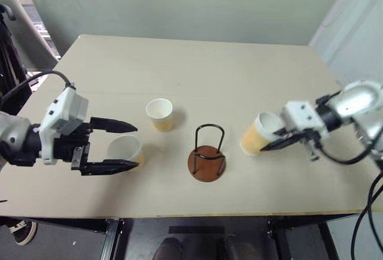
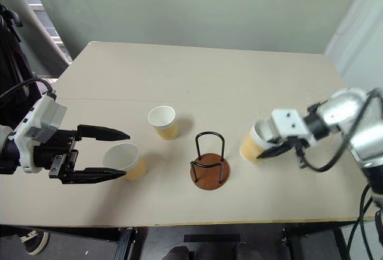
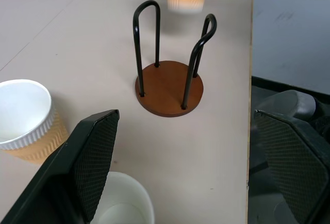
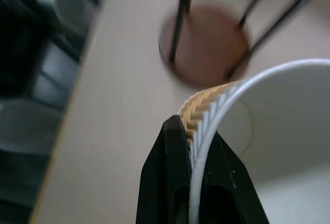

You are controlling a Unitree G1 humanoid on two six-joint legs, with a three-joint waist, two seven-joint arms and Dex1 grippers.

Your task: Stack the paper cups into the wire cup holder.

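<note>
- A pale beige counter (image 1: 239,86) stands before a grey-green wall; the scene is viewed from above, with the counter's front edge nearest the robot.
- The wire cup holder (image 1: 207,155) stands upright near the front middle of the counter: a round reddish-brown base with dark wire loops rising from it. No cup sits inside it.
- The right end effector (image 1: 276,142) is to the right of the holder, its two black fingers closed on the wall of one paper cup (image 1: 258,134). The right wrist view shows one finger inside the rim and one outside, pinching the white lip and the tan ribbed wall between them.
- That held cup is tilted, its open mouth turned toward the end effector and its narrow bottom toward the holder. It is just beside the holder on its right, apart from the wire loops. Its lower edge is clear of the counter.
- The left end effector (image 1: 114,146) is at the left of the counter, its fingers spread wide and holding nothing.
- A second paper cup (image 1: 127,150) stands mouth up on the counter below those open fingers, touching neither finger.
- A third paper cup (image 1: 160,114) stands upright further back, between the left end effector and the holder, apart from both.
</note>
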